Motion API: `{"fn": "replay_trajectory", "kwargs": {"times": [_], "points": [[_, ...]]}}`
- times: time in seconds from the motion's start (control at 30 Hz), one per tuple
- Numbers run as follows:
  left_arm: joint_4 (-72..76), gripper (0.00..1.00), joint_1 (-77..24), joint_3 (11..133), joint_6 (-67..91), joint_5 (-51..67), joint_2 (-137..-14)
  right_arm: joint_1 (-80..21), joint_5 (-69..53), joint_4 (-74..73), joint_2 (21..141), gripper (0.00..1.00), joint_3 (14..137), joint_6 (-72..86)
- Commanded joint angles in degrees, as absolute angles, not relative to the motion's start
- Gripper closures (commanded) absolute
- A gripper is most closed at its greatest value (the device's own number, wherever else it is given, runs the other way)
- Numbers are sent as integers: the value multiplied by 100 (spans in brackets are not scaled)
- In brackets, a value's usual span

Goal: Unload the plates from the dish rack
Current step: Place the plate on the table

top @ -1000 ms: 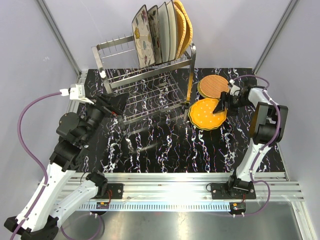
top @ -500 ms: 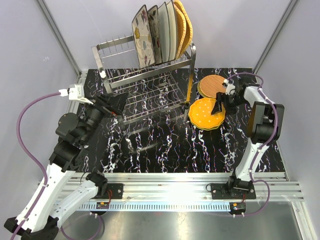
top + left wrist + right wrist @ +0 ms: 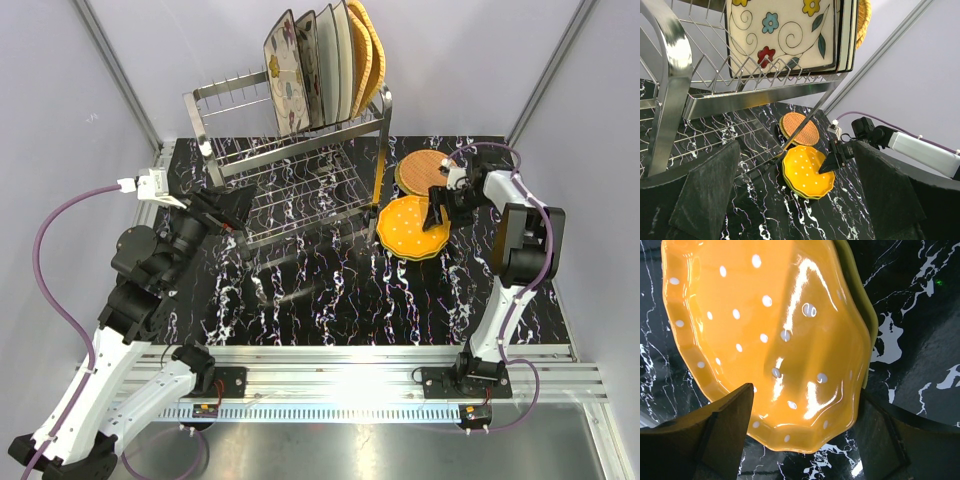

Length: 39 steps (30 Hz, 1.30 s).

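Your wrist views are showing the right gripper wide, empty, over the orange plate on a green plate, the left gripper likewise facing the rack.

Bright, even light from overhead. White glare streaks the orange plate in the right wrist view; the rack gleams. Soft shadows on the table.

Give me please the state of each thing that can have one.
dish rack: upright, top tier loaded
racked plates: standing on edge in the top tier
orange dotted plate: flat, stacked on the lime-green plate
lime-green plate: flat on the table
woven round plate: flat, stacked on another plate
left claw: open, empty
right claw: open, over the orange dotted plate
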<state>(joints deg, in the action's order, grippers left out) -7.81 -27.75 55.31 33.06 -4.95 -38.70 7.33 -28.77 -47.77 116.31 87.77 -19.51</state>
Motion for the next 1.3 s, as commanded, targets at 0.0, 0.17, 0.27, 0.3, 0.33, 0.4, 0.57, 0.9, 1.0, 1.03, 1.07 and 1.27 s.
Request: {"fn": "replay_trajectory", "kwargs": {"times": [0.0, 0.17, 0.27, 0.3, 0.33, 0.4, 0.57, 0.9, 1.0, 1.03, 1.07, 1.27], "points": [[-492, 1, -2742, 5643, 3287, -527, -3841, 633, -2576, -4799, 11540, 18, 9009, -2180], [-501, 1, -2751, 5651, 3278, -536, -3841, 580, -2373, -4764, 11452, 18, 8974, -2285], [-571, 1, -2751, 5678, 3235, -545, -3850, 545, -2242, -4729, 11330, 18, 8947, -2338], [-571, 1, -2751, 5695, 3226, -545, -3858, 536, -2172, -4729, 11303, 17, 8939, -2347], [-589, 1, -2751, 5713, 3208, -545, -3867, 527, -2145, -4702, 11277, 17, 8938, -2373], [-606, 1, -2751, 5748, 3182, -536, -3885, 519, -2057, -4693, 11206, 18, 8930, -2408], [-615, 1, -2751, 5844, 3129, -510, -3972, 501, -1916, -4676, 11092, 17, 8921, -2487], [-905, 1, -2751, 6309, 3015, -466, -4349, 510, -1732, -4676, 10750, 16, 8930, -2698], [-1230, 1, -2751, 6730, 2953, -440, -4727, 510, -1714, -4693, 10469, 15, 8973, -2830], [-1291, 1, -2751, 6837, 2936, -422, -4816, 510, -1731, -4702, 10381, 15, 8974, -2847], [-1362, 1, -2742, 7012, 2909, -422, -4895, 510, -1766, -4693, 10223, 14, 8965, -2856], [-1633, 1, -2751, 7925, 2742, -308, -5632, 510, -2547, -4737, 9564, 12, 8825, -2918]]}}
